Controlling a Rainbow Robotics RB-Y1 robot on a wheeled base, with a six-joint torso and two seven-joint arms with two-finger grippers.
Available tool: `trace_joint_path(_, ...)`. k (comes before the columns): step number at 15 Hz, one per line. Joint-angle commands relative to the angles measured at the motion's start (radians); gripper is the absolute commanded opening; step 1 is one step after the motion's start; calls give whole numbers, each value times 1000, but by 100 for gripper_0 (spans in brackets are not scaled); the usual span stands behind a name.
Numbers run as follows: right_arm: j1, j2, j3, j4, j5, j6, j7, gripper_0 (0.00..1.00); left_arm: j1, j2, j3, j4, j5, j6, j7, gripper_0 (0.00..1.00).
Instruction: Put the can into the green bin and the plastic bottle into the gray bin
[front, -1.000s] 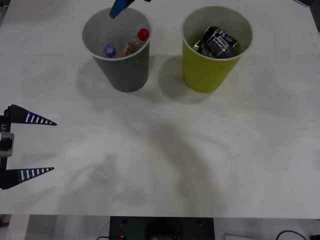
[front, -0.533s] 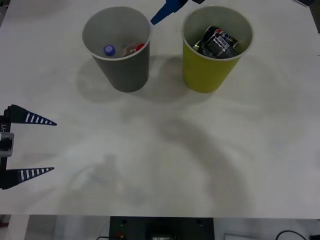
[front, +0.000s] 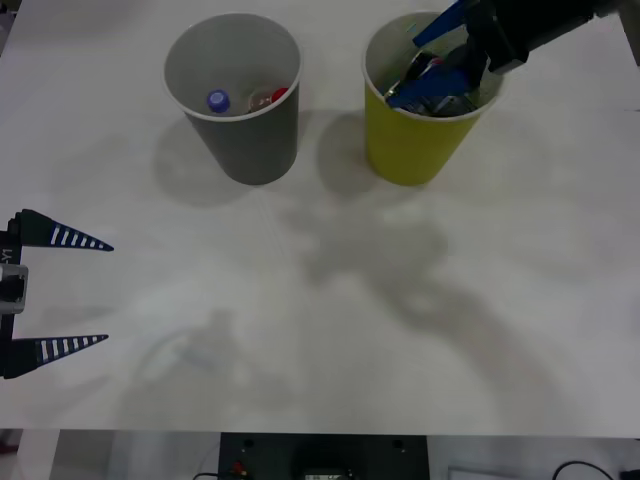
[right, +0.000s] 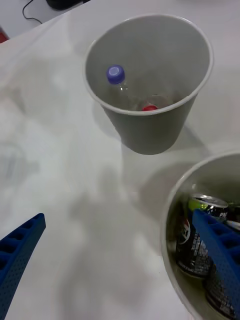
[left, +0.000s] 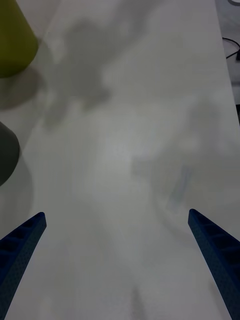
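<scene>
Since both things already lie inside their bins, what is left, as I judge it, is to bring the right arm away cleanly.

Right tool (front: 437, 58): it hangs over the mouth of the green bin (front: 412, 150), spread wide and holding nothing; in its own wrist view one finger (right: 222, 260) stands above the cans, the other (right: 17, 260) outside the rim over the bench.
Green bin: upright on the bench (front: 320, 330), with dark cans (right: 192, 235) inside it.
Gray bin (front: 250, 140): upright beside the green one, apart from it.
Plastic bottle (right: 148, 107): deep in the gray bin, its red cap and part of its clear body show, next to a purple-capped bottle (right: 115, 74).
Left tool (front: 60, 290): parked at the bench's left edge, spread wide, empty.
How to do it well: I think the right tool should go up first and only then come back, because the rim is between its fingers.
Risk: a sideways pull may catch the rim and tip the light bin.
</scene>
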Motion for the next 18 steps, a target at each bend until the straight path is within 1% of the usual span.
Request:
trace_joint_path(1,169,-76,-117,-161,1,-1,24,100,0,0,0,0,0,0,0,98)
trace_joint_path(3,305,-118,-222,-261,1,-12,39,100,0,0,0,0,0,0,0,98)
trace_joint_path(6,521,-139,-417,-377,1,-63,87,100,0,0,0,0,0,0,0,98)
trace_joint_path(8,670,-139,-542,-415,-13,-95,176,100,0,0,0,0,0,0,0,98)
trace_joint_path(11,876,-134,-691,-457,-37,-95,312,100,0,0,0,0,0,0,0,98)
trace_joint_path(15,1060,-102,-799,-463,-63,-95,479,100,0,0,0,0,0,0,0,98)
trace_joint_path(18,1138,-56,-840,-445,-63,-98,590,100,0,0,0,0,0,0,0,98)
